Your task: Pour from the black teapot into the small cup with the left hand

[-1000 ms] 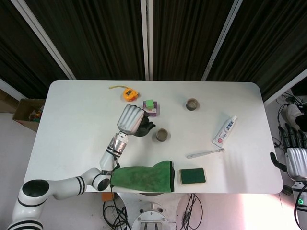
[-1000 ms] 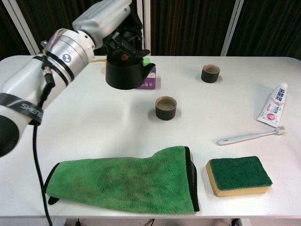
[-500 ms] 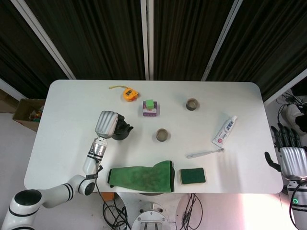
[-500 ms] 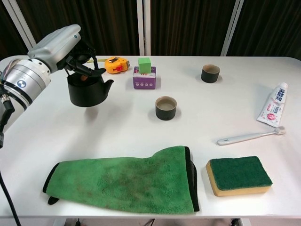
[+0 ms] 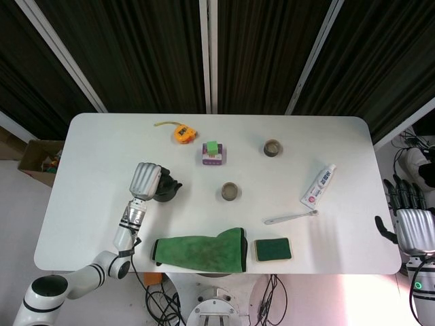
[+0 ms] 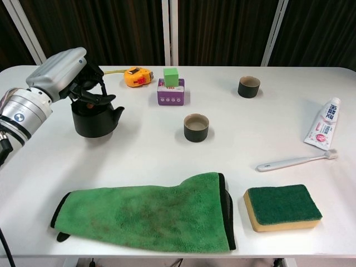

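The black teapot (image 6: 94,118) is held upright just above the left part of the table (image 6: 139,150), its spout pointing right; it also shows in the head view (image 5: 166,191). My left hand (image 6: 62,71) sits on top of it, with its fingers curled around the handle (image 5: 145,180). The small cup (image 6: 196,127) stands well to the right of the pot, near the table's middle (image 5: 230,191), and is pale inside. My right hand (image 5: 414,227) hangs off the table's right edge, fingers apart and holding nothing.
A second dark cup (image 6: 248,87) stands at the back right. A purple box (image 6: 171,92) with a green cube and an orange tape measure (image 6: 136,76) sit behind the pot. A green cloth (image 6: 144,211), sponge (image 6: 283,207), toothbrush (image 6: 295,161) and toothpaste (image 6: 324,130) lie along the front and right.
My left hand has carried the teapot leftward, away from the small cup, and down to just above the table's left side. The right hand barely moved.
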You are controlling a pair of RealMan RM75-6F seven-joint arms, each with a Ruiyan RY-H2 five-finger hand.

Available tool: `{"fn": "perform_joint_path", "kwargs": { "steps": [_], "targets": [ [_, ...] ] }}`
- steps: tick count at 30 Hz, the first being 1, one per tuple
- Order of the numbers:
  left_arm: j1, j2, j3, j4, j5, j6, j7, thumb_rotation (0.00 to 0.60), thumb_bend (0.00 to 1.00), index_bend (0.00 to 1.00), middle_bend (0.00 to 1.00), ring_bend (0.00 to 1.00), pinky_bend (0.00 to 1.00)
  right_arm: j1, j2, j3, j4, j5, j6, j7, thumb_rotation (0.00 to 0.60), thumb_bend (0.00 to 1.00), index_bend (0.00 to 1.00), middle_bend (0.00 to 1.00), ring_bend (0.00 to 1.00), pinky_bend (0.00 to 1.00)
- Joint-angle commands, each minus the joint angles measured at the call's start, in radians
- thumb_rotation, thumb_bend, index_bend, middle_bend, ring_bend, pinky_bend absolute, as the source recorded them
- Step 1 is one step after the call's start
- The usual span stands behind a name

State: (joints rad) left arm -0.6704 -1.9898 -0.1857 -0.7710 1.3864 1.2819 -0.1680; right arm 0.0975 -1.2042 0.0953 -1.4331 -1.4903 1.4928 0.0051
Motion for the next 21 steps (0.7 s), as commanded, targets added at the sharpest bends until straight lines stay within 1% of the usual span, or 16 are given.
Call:
{"fn": "perform_joint_path", "kwargs": {
  "steps": [1, 2, 3, 9, 17, 21],
  "targets": [
    [0.004, -0.018, 0.010, 0.038, 0.016, 0.003, -0.028, 0.508, 0.25, 1.00, 1.00, 0.94, 0.77, 0.000, -0.001, -0.001, 0.000, -0.001, -0.001, -0.001, 0.600, 0.31, 0.00, 0.00, 0.00, 0.00],
    [0.004, -0.023, 0.012, 0.052, 0.019, 0.002, -0.036, 0.485, 0.25, 1.00, 1.00, 0.94, 0.77, 0.000, -0.001, -0.001, 0.000, -0.001, -0.001, -0.001, 0.600, 0.31, 0.00, 0.00, 0.00, 0.00],
    [0.005, -0.026, 0.013, 0.061, 0.021, 0.001, -0.043, 0.478, 0.25, 1.00, 1.00, 0.94, 0.77, 0.000, -0.001, -0.002, 0.000, -0.001, -0.001, -0.001, 0.600, 0.31, 0.00, 0.00, 0.00, 0.00],
    [0.005, -0.049, 0.017, 0.115, 0.031, -0.003, -0.074, 0.474, 0.25, 1.00, 1.00, 0.94, 0.76, 0.000, -0.003, -0.003, 0.006, 0.002, -0.003, 0.003, 0.600, 0.31, 0.00, 0.00, 0.00, 0.00],
    [0.007, -0.072, 0.024, 0.162, 0.044, -0.005, -0.088, 0.473, 0.25, 1.00, 1.00, 0.94, 0.76, 0.001, -0.004, -0.003, 0.008, 0.003, -0.005, 0.004, 0.600, 0.31, 0.00, 0.00, 0.00, 0.00],
    [0.008, -0.078, 0.027, 0.176, 0.049, -0.006, -0.097, 0.447, 0.25, 1.00, 1.00, 0.93, 0.76, 0.001, -0.004, -0.003, 0.009, 0.004, -0.005, 0.006, 0.600, 0.31, 0.00, 0.00, 0.00, 0.00]
  ]
}}
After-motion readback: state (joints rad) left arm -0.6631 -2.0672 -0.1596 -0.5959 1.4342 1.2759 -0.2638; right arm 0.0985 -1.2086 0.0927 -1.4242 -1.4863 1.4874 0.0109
